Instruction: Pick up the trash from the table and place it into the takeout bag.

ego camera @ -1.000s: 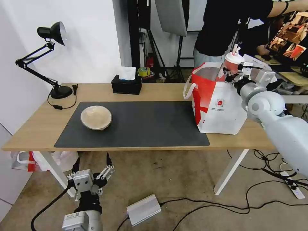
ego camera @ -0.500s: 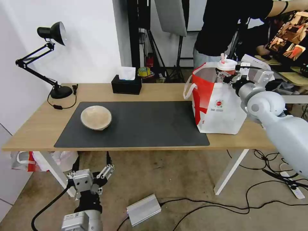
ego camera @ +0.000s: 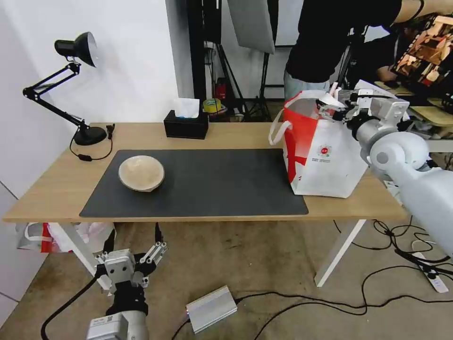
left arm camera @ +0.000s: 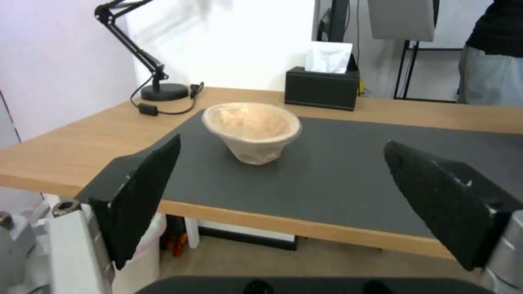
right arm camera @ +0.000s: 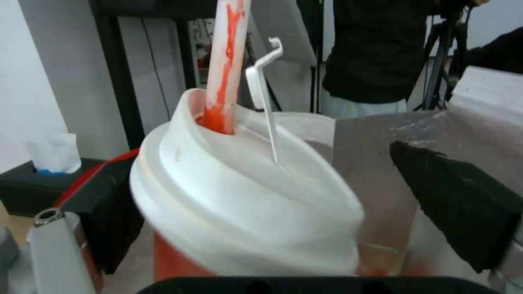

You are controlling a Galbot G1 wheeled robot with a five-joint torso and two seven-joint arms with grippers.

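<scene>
- Head view: right hand (ego camera: 336, 105) sat in the mouth of the boxy white-and-red takeout bag (ego camera: 323, 158) on the light-wood counter (ego camera: 226, 137).
- Left wrist view: left hand (left arm camera: 283, 204), fingers apart, idled in front of the counter edge facing the shallow tan bowl (left arm camera: 251, 130).
- Right wrist view: red drink cup with white lid and straw (right arm camera: 245, 196) stood between spread fingers, seemingly being released; next, withdrawing cleanly.

This looks like a recording studio or robot lab, not a home. A table (ego camera: 61, 189) stands on a stained concrete floor (ego camera: 245, 255) with loose cables (ego camera: 377, 283) and a power strip (ego camera: 436, 281) at four o'clock. Behind, at twelve o'clock, light stands (ego camera: 226, 71) and a hanging reflector panel (ego camera: 250, 23) crowd a white wall (ego camera: 137, 61).
</scene>
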